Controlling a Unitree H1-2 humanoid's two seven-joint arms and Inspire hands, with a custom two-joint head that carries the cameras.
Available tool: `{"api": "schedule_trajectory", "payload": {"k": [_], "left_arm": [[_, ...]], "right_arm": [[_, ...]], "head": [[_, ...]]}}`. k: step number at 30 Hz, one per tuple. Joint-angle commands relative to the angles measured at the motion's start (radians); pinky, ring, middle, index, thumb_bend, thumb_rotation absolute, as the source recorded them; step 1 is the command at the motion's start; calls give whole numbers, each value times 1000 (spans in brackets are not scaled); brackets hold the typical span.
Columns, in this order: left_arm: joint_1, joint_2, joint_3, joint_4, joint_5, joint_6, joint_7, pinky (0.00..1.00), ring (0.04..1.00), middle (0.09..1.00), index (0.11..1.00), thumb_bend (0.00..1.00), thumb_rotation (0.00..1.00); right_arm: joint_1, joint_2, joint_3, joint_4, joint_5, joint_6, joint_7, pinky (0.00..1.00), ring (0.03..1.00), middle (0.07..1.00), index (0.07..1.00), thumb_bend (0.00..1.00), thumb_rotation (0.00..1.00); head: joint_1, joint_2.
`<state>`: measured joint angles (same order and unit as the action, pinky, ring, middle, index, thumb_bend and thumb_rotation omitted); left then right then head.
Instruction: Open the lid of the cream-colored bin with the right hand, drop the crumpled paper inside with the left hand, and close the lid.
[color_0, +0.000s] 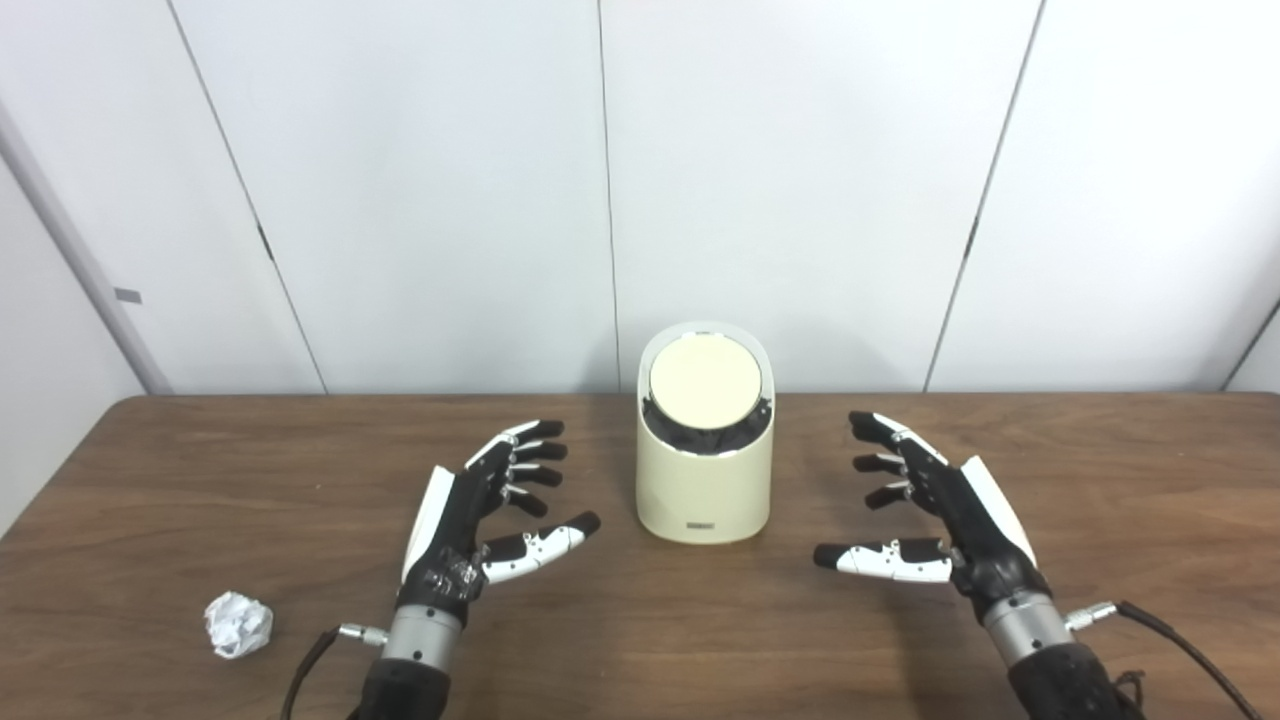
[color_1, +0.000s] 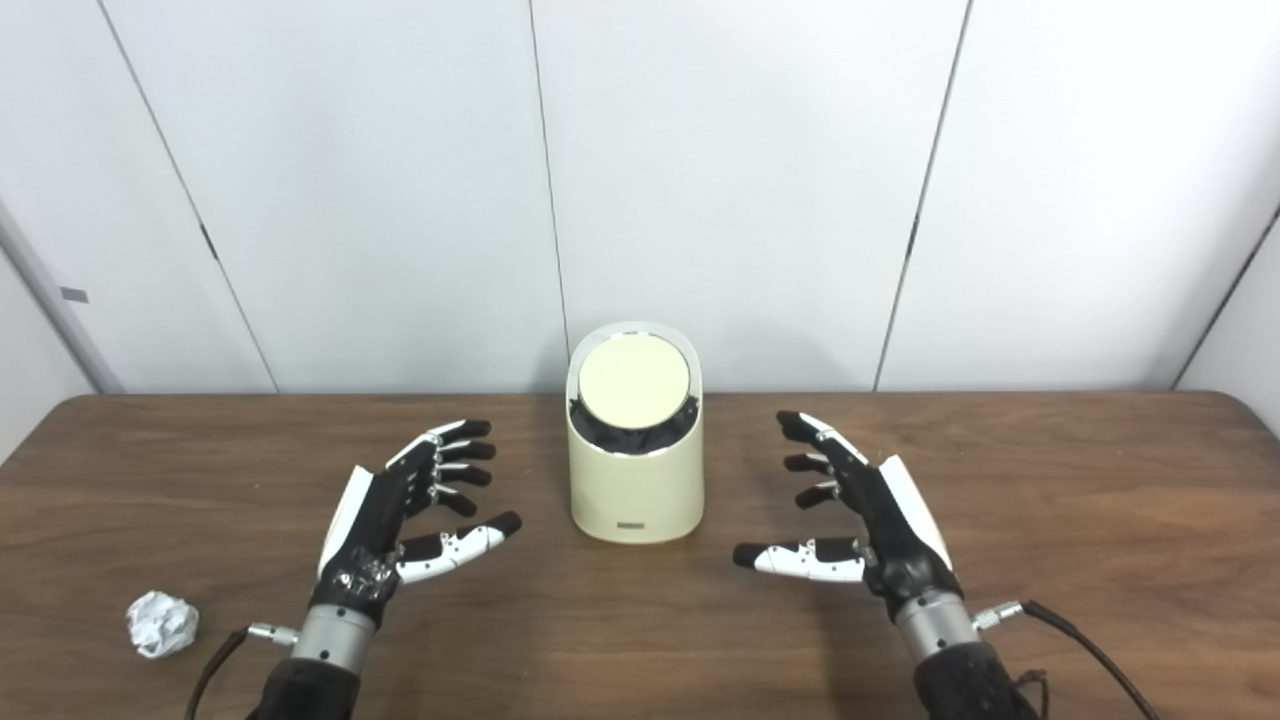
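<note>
The smooth, rounded cream-colored bin (color_0: 703, 470) sat mid-table, its round lid (color_0: 705, 378) down; the small front label was too tiny to read. The crumpled paper (color_0: 238, 624) lay near-left. The left hand (color_0: 480, 520) and right hand (color_0: 940, 515) both hovered spread, empty.

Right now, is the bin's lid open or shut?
Shut: the round lid sits flat in the bin top, neither hand touching it.
</note>
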<state>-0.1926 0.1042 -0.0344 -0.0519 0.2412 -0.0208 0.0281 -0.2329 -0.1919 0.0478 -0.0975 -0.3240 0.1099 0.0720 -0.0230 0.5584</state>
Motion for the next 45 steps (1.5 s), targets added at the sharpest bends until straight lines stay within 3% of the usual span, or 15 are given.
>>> {"api": "schedule_trajectory", "payload": {"k": [1,9,16,19,28,35,45], "left_arm": [[-34,2,2,-28,0,-32,8,536,673,741,798,700,83],[-38,1,1,-28,0,-29,8,528,667,740,793,695,63],[-40,-1,1,-24,1,-34,10,538,673,740,791,698,62],[-39,-1,-1,-21,4,-37,11,529,665,736,791,695,55],[-38,-3,-4,-21,3,-36,12,524,662,738,791,694,42],[-35,-8,-3,-21,-6,-37,10,533,666,740,791,700,36],[-30,-9,-4,-19,-4,-41,10,540,668,739,787,702,55]], "right_arm": [[-25,-7,-2,-28,2,-30,-14,612,784,869,859,721,170],[-29,-9,-4,-35,10,-21,-6,613,783,865,853,726,193],[-40,-9,5,-40,-11,-12,-8,601,780,861,857,745,307],[-70,4,16,-43,-37,32,-7,642,795,865,874,755,378],[-184,28,47,-15,-96,132,-18,683,818,880,874,792,450],[-279,25,64,30,-117,167,-9,651,818,878,881,799,451],[-357,20,90,100,-130,160,-1,573,769,869,882,810,420]], "head": [[0,3],[-2,2],[-7,0],[-7,0],[-3,-5],[-3,-5],[-1,-6]]}}
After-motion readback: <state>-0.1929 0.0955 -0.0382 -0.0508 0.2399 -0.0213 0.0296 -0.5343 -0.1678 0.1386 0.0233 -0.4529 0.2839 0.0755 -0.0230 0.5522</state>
